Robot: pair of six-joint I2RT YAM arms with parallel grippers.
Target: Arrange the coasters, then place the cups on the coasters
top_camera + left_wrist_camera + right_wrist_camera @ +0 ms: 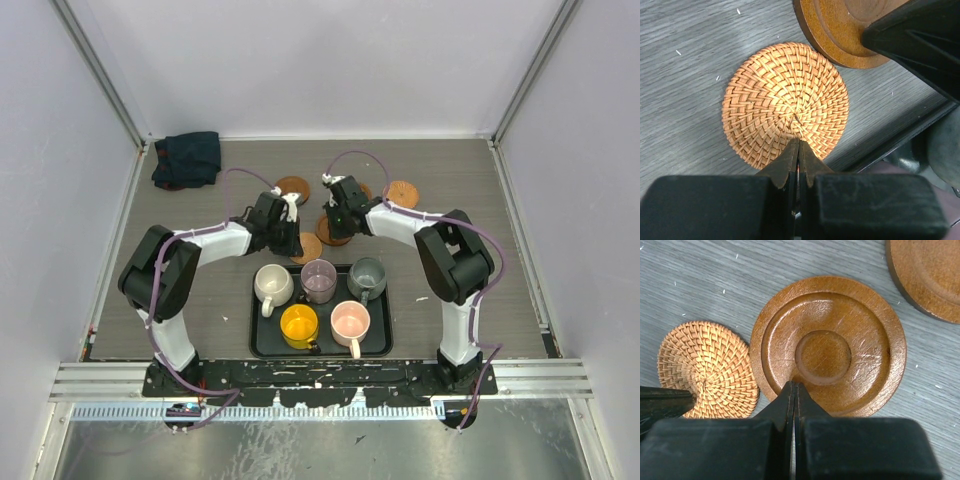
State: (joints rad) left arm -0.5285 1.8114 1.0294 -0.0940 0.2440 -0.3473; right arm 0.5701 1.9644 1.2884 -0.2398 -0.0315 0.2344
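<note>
A woven orange-brown coaster (785,102) lies on the table just behind the tray. My left gripper (798,142) is shut with its tips over that coaster's near edge and nothing between them. Beside it lies a wooden coaster (827,345) with raised rings, and my right gripper (793,385) is shut over its near rim, holding nothing. From above, the left gripper (297,236) and the right gripper (335,224) stand close together. More coasters lie at the back (292,187) and back right (402,193). The cream (272,285), mauve (318,280), grey-green (366,277), yellow (299,325) and pink (350,320) cups stand on the tray.
The black rectangular tray (262,345) sits at the near middle between the arm bases. A dark teal cloth (187,158) is bunched in the back left corner. Walls close in the table on the left, right and back.
</note>
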